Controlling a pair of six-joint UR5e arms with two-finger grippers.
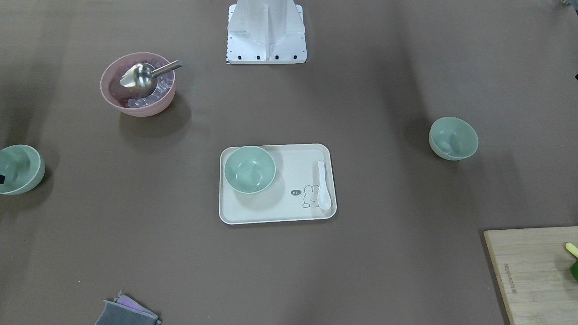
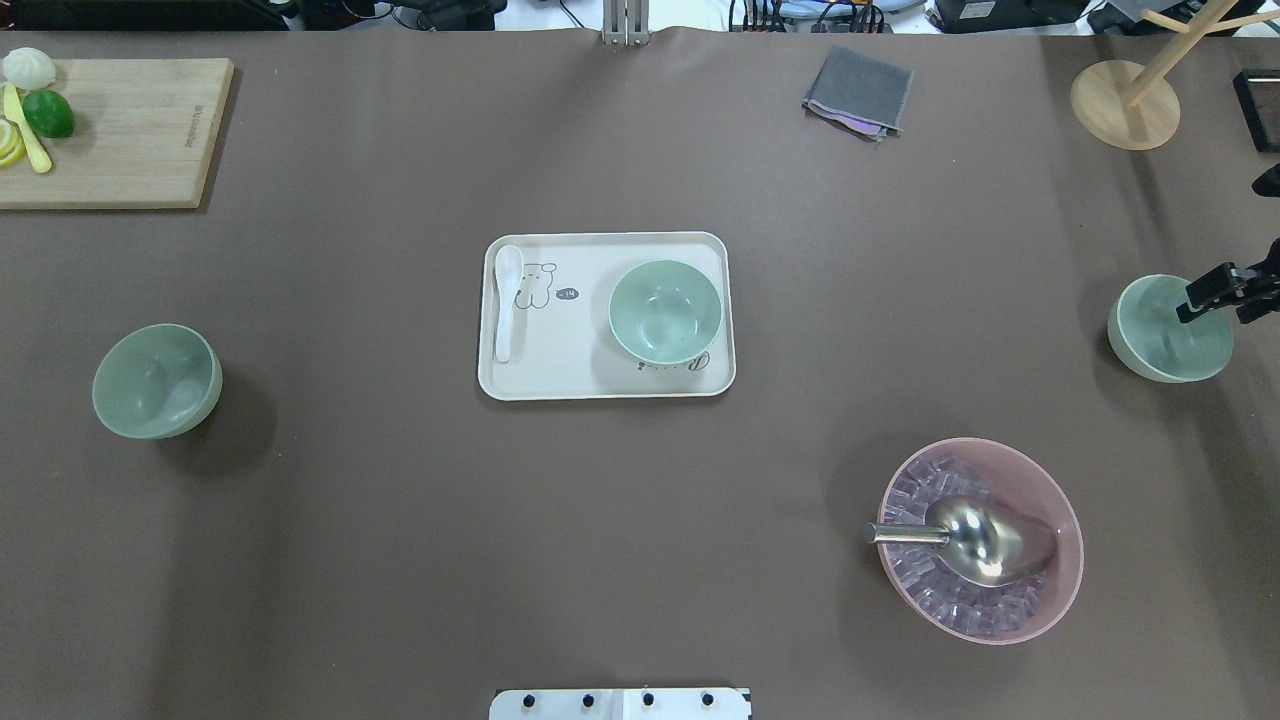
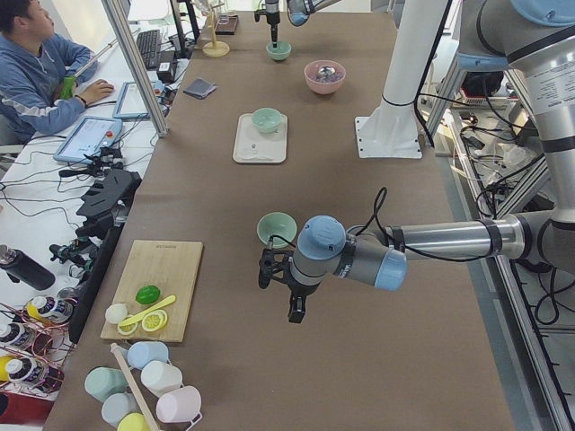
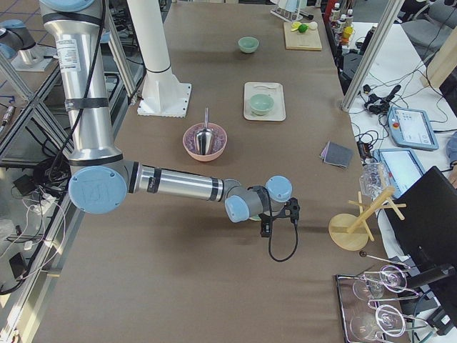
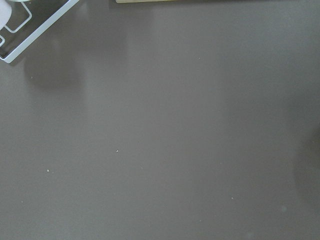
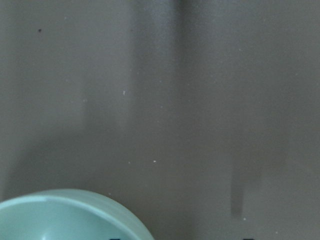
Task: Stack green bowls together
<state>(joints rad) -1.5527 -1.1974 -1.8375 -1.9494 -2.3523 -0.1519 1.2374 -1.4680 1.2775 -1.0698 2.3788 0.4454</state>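
Three pale green bowls stand apart. One sits on the cream tray at mid-table, also in the front view. One stands on the table at my left, also. One stands at my right edge, also. My right gripper is at this bowl's rim. In the right wrist view the bowl fills the bottom left, and the fingertips stand wide apart, open. My left gripper shows only in the left side view, near the left bowl. It is open.
A pink bowl with ice and a metal scoop stands front right. A white spoon lies on the tray. A cutting board with fruit lies far left. A grey cloth and a wooden stand are at the far edge.
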